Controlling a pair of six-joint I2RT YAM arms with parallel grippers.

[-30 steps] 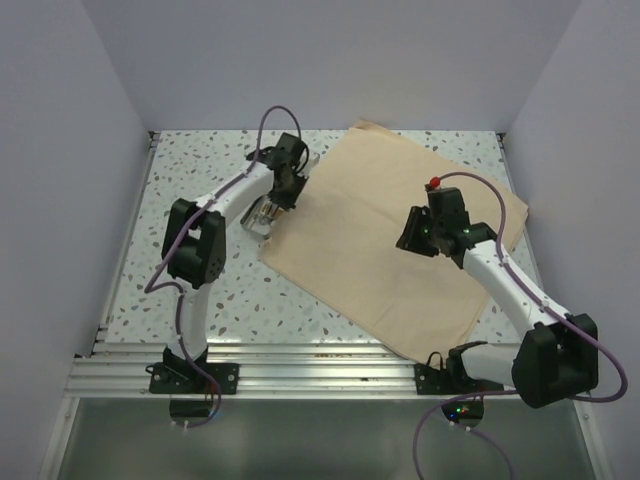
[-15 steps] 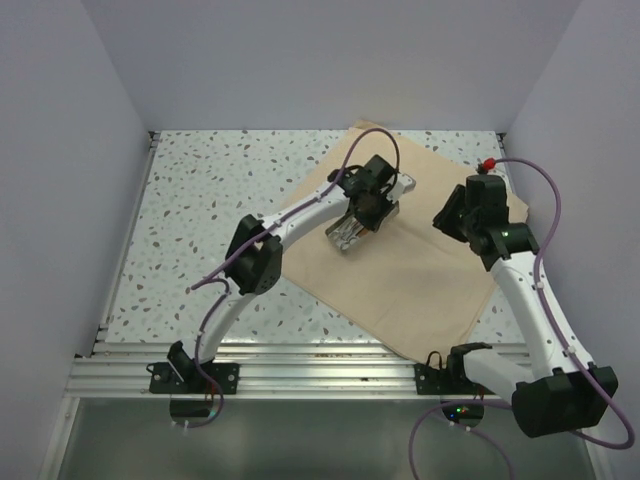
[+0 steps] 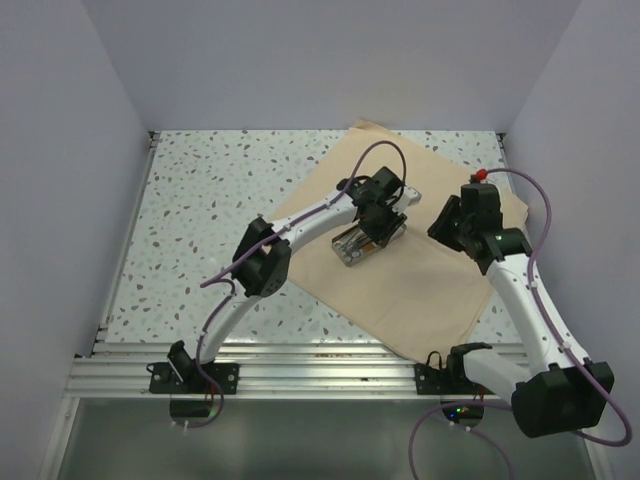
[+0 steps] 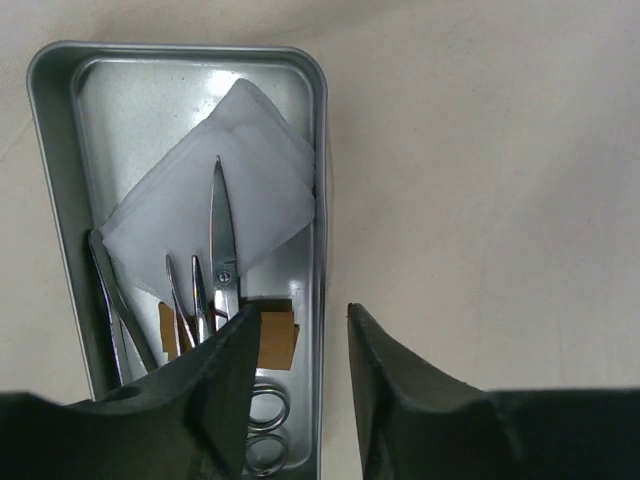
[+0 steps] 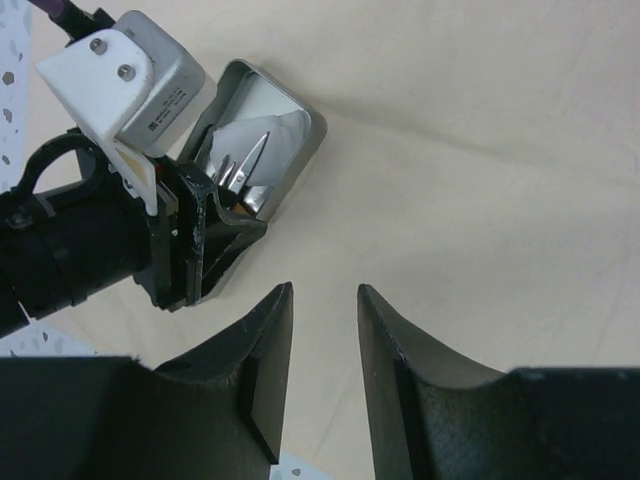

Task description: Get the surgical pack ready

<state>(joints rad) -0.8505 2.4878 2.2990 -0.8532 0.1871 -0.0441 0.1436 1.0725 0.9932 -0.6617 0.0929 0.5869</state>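
The tan cloth sheet [image 3: 400,285] of the surgical pack lies spread flat on the table. The small steel tray [image 3: 355,245] rests on its middle, holding white gauze [image 4: 210,190], scissors [image 4: 218,230] and other silver instruments. My left gripper [image 4: 298,312] is open, its jaws straddling the tray's long rim [image 4: 320,200], one finger inside the tray, one outside over the cloth [image 4: 480,150]. In the top view the left gripper [image 3: 385,225] is at the tray's far end. My right gripper [image 5: 325,290] is open and empty above bare cloth [image 5: 480,180], right of the tray [image 5: 310,125]; the top view shows it too [image 3: 447,225].
Speckled tabletop [image 3: 200,210] shows left of the cloth. White walls enclose the table on three sides. A metal rail [image 3: 300,365] runs along the near edge. Purple cables loop over both arms.
My left arm carried the tray from the table left of the cloth onto the cloth's middle; the tray now rests there. My right arm pulled back to the right.
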